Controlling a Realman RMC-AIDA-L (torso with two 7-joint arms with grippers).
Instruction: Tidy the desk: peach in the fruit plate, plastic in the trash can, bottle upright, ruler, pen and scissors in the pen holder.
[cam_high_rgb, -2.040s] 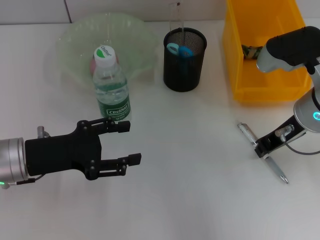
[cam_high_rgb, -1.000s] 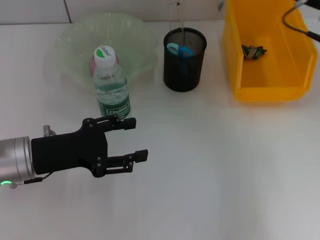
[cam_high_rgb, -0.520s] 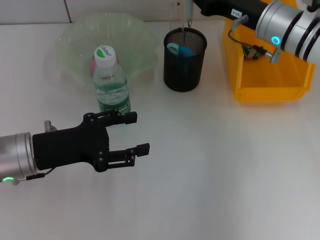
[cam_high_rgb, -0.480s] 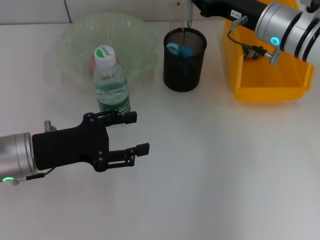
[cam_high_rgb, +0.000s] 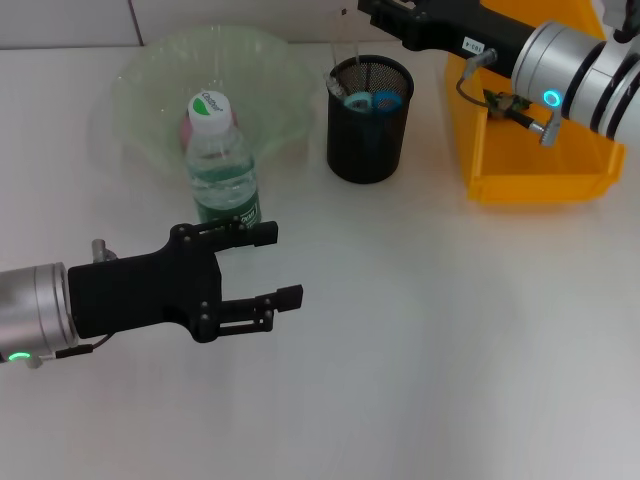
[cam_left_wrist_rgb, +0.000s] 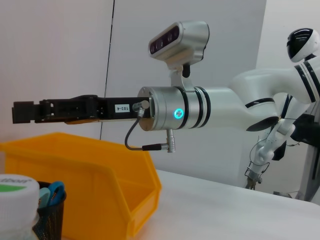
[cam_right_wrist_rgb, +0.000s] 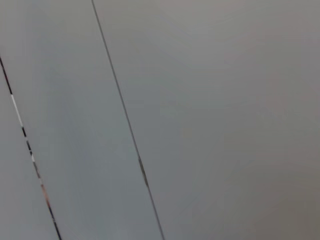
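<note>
Nearest, the left gripper (cam_high_rgb: 265, 267) hovers over the white desk (cam_high_rgb: 420, 340), its fingers spread apart and grasping nothing. Just beyond it the bottle (cam_high_rgb: 222, 170) stands upright in front of the fruit plate (cam_high_rgb: 150, 70), where the peach (cam_high_rgb: 188, 128) shows pink behind the bottle. To the right, the pen holder (cam_high_rgb: 369, 120) holds the blue-handled scissors (cam_high_rgb: 368, 101). Farthest, the right gripper (cam_high_rgb: 375, 12) reaches above the holder from over the trash can (cam_high_rgb: 530, 160); it is opening.
</note>
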